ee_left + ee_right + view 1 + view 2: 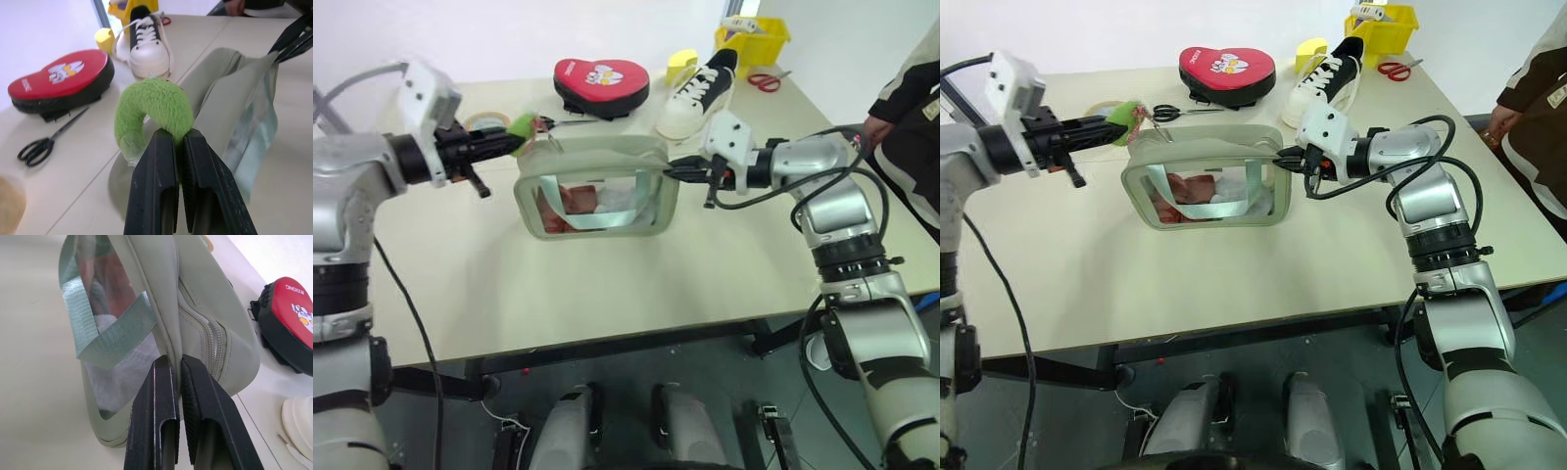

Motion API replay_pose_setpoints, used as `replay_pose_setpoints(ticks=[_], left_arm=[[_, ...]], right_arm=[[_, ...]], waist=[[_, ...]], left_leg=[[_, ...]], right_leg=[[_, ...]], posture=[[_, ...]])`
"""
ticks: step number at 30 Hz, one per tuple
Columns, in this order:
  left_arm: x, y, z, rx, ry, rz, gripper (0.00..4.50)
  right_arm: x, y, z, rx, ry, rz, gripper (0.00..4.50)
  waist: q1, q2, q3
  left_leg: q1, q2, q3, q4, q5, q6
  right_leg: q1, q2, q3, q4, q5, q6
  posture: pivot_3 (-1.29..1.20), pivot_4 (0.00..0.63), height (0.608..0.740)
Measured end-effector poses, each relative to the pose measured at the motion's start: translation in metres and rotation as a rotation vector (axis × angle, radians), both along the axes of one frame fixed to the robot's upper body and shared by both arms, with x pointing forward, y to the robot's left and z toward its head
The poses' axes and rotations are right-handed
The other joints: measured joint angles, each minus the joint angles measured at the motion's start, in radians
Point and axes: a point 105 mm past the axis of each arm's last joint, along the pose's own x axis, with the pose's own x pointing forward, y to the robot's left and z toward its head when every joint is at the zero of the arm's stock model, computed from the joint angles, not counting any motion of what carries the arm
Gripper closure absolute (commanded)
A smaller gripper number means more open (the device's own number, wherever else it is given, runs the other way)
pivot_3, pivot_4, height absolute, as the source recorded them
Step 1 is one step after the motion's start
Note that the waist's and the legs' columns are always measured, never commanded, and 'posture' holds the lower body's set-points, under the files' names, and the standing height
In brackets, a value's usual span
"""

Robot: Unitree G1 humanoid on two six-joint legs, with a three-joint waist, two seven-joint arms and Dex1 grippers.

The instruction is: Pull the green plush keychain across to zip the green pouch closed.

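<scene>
Both grips look set, pull nearly done: green pouch stands on the table, right gripper fingers pinching its end; left gripper fingers clamp the green plush keychain at the opposite end.

I can't see the person beyond a sleeve at the right edge; the tape roll sits half hidden.

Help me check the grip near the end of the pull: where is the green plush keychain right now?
The green plush keychain sits at the green pouch's left top corner, pinched in the left gripper, with the black scissors just behind it.
</scene>
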Motion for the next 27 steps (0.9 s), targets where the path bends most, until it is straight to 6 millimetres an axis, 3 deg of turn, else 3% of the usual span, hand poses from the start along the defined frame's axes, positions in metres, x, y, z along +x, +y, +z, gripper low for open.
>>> replay_pose_setpoints(ticks=[2, 5, 9, 14, 19, 22, 24, 27], left_arm=[[0.003, -0.016, -0.008, 0.041, -0.011, -0.025, 4.44], [0.005, -0.022, -0.013, 0.095, -0.034, -0.034, 4.44], [0.009, -0.022, -0.017, 0.143, -0.059, -0.035, 3.02], [0.007, -0.012, -0.015, 0.168, -0.039, -0.027, 0.52], [-0.008, 0.011, -0.001, 0.221, -0.012, -0.024, 0.52], [-0.013, 0.035, 0.007, 0.252, -0.01, 0.039, 0.52], [-0.013, 0.046, -0.001, 0.252, 0.014, 0.072, 0.52], [-0.008, 0.045, -0.034, 0.252, 0.079, 0.078, 0.52]], right_arm=[[0.0, 0.002, 0.0, 0.003, 0.001, 0.005, 4.5], [0.0, 0.003, -0.001, 0.002, 0.005, 0.006, 4.5], [0.0, 0.003, -0.001, 0.003, 0.007, 0.002, 4.5], [0.0, 0.002, -0.002, 0.005, 0.014, 0.0, 4.5], [0.0, 0.002, -0.002, 0.005, 0.018, -0.002, 4.5], [0.0, 0.002, -0.002, 0.005, 0.019, -0.002, 4.5], [0.001, 0.001, -0.002, 0.005, 0.018, -0.004, 4.5], [0.001, 0.001, -0.001, 0.005, 0.016, -0.005, 4.5]], waist=[[0.0, 0.0, 0.0], [-0.005, 0.0, 0.0], [-0.004, 0.0, 0.0], [-0.004, 0.0, 0.0], [-0.005, 0.0, 0.0], [-0.005, 0.0, 0.0], [-0.005, 0.0, 0.0], [0.001, -0.001, 0.0]], left_leg=[[0.0, 0.0, 0.0, 0.0, 0.0, 0.001], [0.0, 0.0, 0.0, 0.0, 0.0, 0.001], [0.0, 0.0, 0.0, 0.001, 0.0, 0.001], [0.0, 0.0, 0.0, 0.001, 0.0, 0.001], [0.0, 0.0, 0.0, 0.001, 0.0, 0.001], [0.001, 0.0, 0.001, 0.0, 0.0, 0.001], [0.002, 0.0, 0.001, 0.0, 0.0, 0.002], [0.003, 0.0, 0.0, 0.001, 0.0, 0.001]], right_leg=[[0.0, 0.0, 0.0, 0.0, 0.0, 0.0], [-0.001, 0.001, 0.0, 0.0, 0.001, 0.002], [0.0, 0.001, 0.0, 0.0, 0.001, 0.002], [0.0, 0.001, 0.0, 0.0, 0.001, 0.001], [0.0, 0.001, 0.0, 0.0, 0.0, 0.0], [0.0, 0.001, 0.0, 0.0, 0.0, 0.0], [0.001, 0.001, 0.0, 0.0, 0.0, 0.0], [0.003, 0.0, 0.0, 0.0, 0.0, 0.0]], posture=[[0.0, 0.15, 0.74], [0.0, 0.15, 0.74], [0.0, 0.15, 0.74], [0.0, 0.15, 0.74], [0.0, 0.15, 0.74], [0.0, 0.15, 0.74], [0.0, 0.15, 0.74], [0.0, 0.15, 0.74]])
